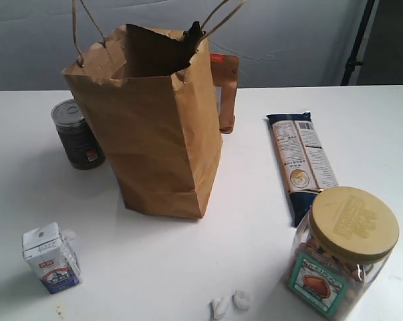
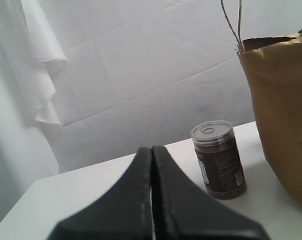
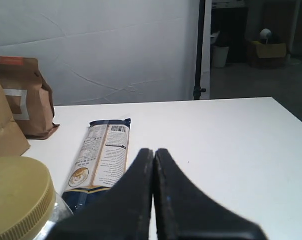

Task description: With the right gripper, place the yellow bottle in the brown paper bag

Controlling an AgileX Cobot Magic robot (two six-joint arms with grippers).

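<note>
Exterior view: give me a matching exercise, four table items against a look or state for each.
1. can
2. carton
3. jar
4. packet

A. lying flat
B. tan lid
C. silver top
D. white gable top

Pairs: 1-C, 2-D, 3-B, 4-A

Print on the carton [image 1: 51,259], jar label [image 1: 316,283] and packet [image 1: 301,160] is illegibly small.

Room lay open above the brown paper bag [image 1: 154,134]; a can [image 1: 77,134] stood just beside it, a brown package [image 1: 226,93] just behind.
</note>
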